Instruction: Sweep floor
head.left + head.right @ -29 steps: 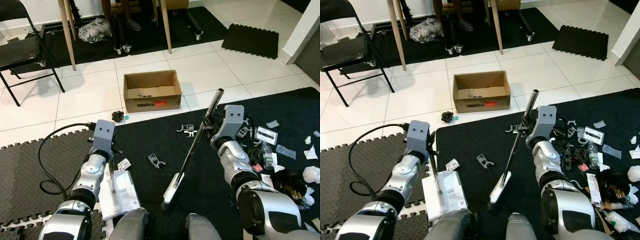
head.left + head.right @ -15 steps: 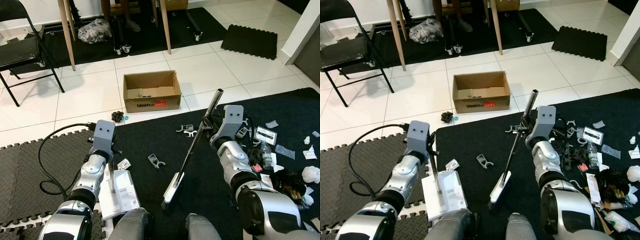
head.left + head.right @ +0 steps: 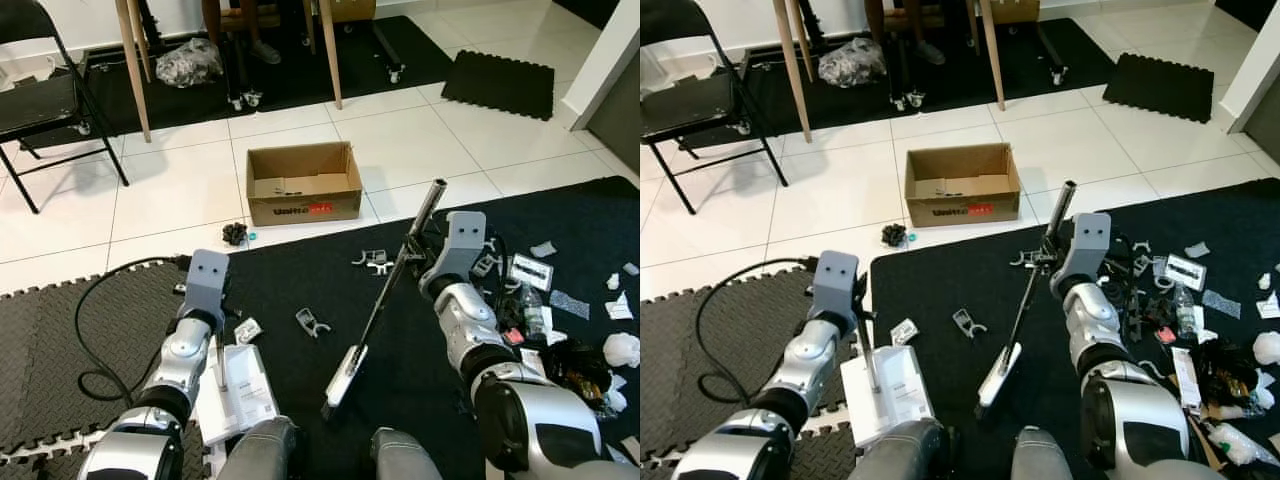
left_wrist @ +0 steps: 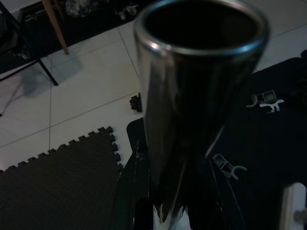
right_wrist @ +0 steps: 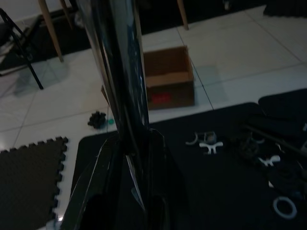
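Overhead, the right gripper (image 3: 412, 248) was clenched on the long metal-handled broom (image 3: 388, 290), which slanted down to its white head on the black foam mat (image 3: 300, 290). The left gripper (image 3: 222, 322) grasped the thin metal handle of a white dustpan (image 3: 885, 392) resting on the mat's edge. An open brown cardboard box (image 3: 303, 182) sat on white tiles beyond.

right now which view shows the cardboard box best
The right eye view: the open cardboard box sits whole on the white tiles, its inside and red-printed front both visible. The left eye view shows much the same. In the right wrist view it is dim and partly hidden behind the metal pole that the right gripper holds.
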### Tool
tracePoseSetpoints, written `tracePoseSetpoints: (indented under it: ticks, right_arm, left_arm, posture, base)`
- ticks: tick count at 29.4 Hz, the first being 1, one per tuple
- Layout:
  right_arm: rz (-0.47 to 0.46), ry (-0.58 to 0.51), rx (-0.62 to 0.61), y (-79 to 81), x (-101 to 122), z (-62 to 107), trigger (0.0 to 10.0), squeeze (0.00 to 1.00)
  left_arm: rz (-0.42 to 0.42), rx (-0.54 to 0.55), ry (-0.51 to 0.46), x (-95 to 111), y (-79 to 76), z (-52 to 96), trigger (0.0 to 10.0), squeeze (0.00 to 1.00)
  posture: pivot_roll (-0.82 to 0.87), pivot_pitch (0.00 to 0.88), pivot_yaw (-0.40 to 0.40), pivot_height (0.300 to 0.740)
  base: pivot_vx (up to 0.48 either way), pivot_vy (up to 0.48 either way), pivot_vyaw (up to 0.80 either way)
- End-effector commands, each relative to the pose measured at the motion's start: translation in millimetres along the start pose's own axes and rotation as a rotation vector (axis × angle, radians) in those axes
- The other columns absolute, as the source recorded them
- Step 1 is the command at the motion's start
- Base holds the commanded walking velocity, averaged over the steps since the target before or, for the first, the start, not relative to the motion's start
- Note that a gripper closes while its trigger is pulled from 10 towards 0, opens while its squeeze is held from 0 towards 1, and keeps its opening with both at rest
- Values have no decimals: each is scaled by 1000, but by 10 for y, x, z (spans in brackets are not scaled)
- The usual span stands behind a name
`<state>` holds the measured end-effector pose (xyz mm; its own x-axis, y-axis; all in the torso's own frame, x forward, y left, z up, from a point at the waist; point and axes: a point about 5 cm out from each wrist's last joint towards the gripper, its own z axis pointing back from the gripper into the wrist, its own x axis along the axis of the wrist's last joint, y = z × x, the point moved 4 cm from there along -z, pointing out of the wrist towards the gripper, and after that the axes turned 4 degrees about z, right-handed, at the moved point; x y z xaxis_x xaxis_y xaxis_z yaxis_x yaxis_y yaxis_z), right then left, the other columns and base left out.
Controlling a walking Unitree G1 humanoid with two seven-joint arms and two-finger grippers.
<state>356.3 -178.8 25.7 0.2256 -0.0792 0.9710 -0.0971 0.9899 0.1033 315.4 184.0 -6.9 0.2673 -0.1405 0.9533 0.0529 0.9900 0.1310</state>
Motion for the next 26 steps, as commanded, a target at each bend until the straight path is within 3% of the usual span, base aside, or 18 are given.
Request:
tracePoseSetpoints:
  ticks: [1,8,12,21,26]
  right_arm:
    - [4,-6,1,11,4,-1,10000,0]
    - [26,27,10,33,-91,33,10000,0]
    - [64,63,13,54,-221,93,10000,0]
    - [129,94,-73,-67,-348,191,10000,0]
    - [125,115,-64,-51,-409,217,10000,0]
  left_arm:
    - [-28,23,28,-91,62,44,10000,0]
    - [-29,21,54,-152,50,61,10000,0]
    - [15,65,85,-221,103,82,10000,0]
    - [29,165,128,-350,223,152,10000,0]
    - [69,174,157,-418,218,181,10000,0]
  posture:
    - [18,0,33,740]
    - [16,0,30,740]
    - [14,0,27,740]
    - [11,0,27,740]
    - [10,0,27,740]
  base:
    - [0,0,0]
    - [0,0,0]
    - [0,0,0]
    - [0,0,0]
    - [0,0,0]
